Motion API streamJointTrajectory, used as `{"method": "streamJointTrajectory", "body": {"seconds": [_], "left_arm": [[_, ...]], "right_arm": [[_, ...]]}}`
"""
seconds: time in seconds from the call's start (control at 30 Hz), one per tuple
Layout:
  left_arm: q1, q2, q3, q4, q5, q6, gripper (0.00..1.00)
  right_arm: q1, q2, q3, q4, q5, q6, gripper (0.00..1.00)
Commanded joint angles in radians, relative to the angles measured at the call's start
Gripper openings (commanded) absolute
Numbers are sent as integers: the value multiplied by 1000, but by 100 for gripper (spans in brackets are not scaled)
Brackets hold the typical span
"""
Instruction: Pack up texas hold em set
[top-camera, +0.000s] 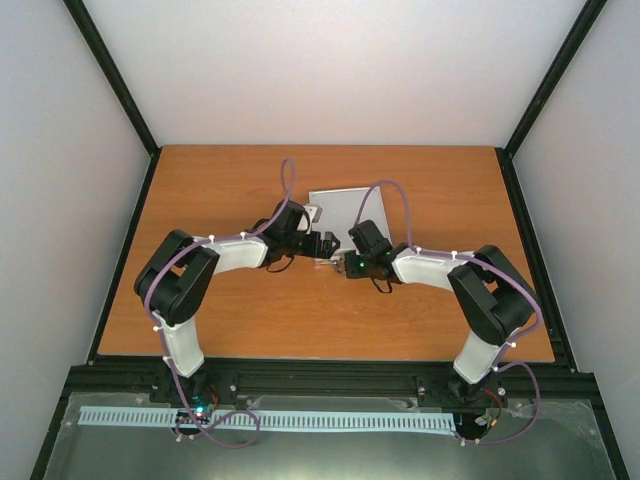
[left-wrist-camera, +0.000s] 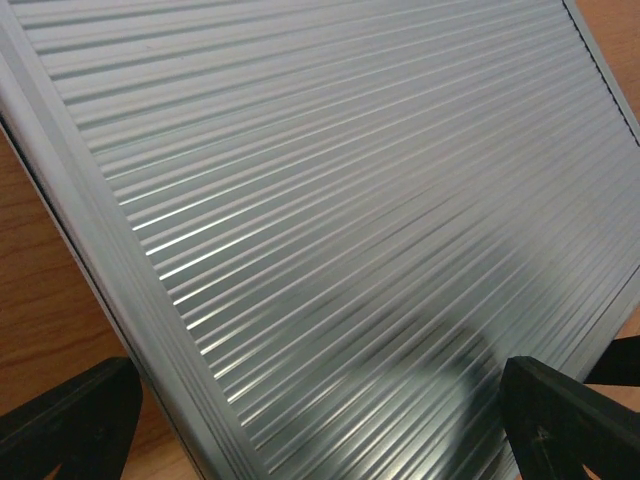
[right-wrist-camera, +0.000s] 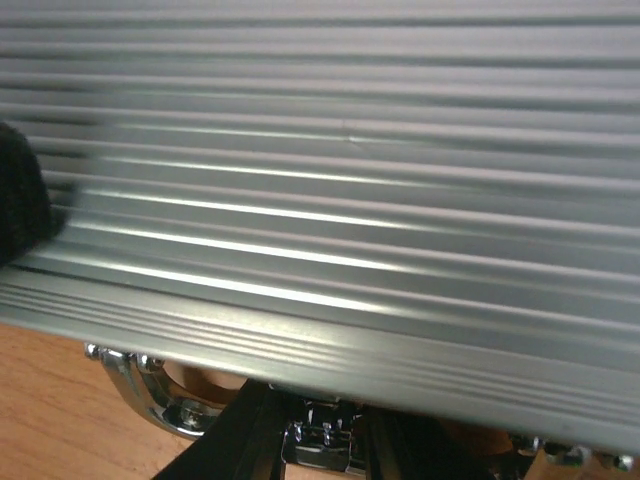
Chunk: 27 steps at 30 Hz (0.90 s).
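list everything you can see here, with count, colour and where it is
case: one, silver ribbed, looks closed, far middle of the table
chrome fittings: at least two, on the case's front edge
table: one, brown wood, under everything
cables: two, purple, one looped along each arm
arms: two, black and white, reaching in from the near edge
left gripper: one, black, open, over the case's lid
right gripper: one, black, at the case's near edge, opening unclear
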Motion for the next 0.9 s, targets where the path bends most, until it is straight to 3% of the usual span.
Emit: {"method": "streamJointTrajectory", "body": {"seconds": [0.0,0.2,0.47,0.87], "left_arm": [[-3,114,-80,-306,-148,70,100],[-3,122,-74,-312,-156,74,100],[-3,127,-71,-316,-157,74,100],[-3,151,-59,-316,-157,79,100]], "right_arm": [[-34,-141,54,270,-156,56,14],[-81,-171,52,271,-265,100,13],[-171,-180,-10,376,-464,177,3],[-228,-105,78,283,-666,265,3]]}}
